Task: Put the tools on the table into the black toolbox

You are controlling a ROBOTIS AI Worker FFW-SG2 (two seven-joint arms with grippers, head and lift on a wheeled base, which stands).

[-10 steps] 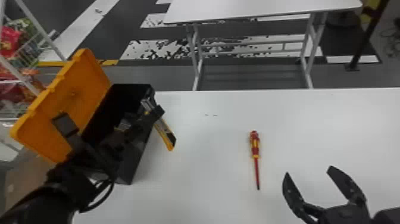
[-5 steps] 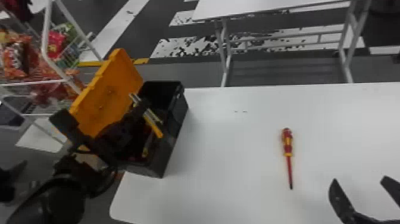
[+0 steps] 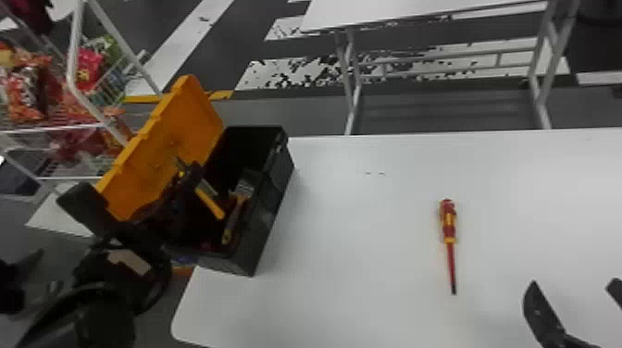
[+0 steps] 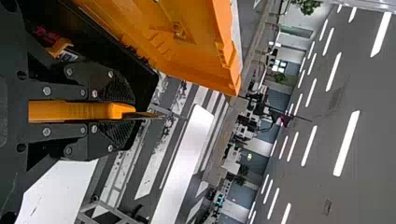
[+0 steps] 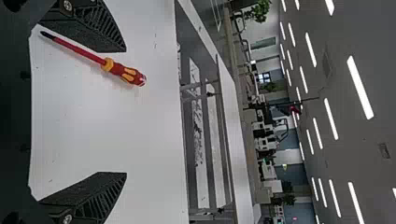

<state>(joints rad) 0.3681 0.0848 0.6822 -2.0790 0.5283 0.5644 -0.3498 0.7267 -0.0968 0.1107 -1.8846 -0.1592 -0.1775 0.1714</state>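
claw of the left arm (image 4: 133,113) is pinching a yellow cutter (image 4: 70,111), the blade poking out past its tips, above the open black toolbox (image 3: 273,203). the raised orange lid (image 3: 171,139) is close beside that claw, so i'd keep clear of it, lower the cutter well between the walls, and only then let go. a brush-like tool (image 3: 238,201) lies inside, near and below the claw; a release from too high could leave the cutter propped on it or snagged at the rim.

claw of the right arm (image 5: 126,112) is spread and empty, with the screwdriver (image 3: 447,222) lying near it on the flat white bench (image 3: 370,222), probably next to go in. beyond both claws are another white table (image 3: 393,11) and a striped floor (image 3: 185,41); past the left claw, a wire rack (image 3: 72,60) holds bright bags (image 3: 27,92).
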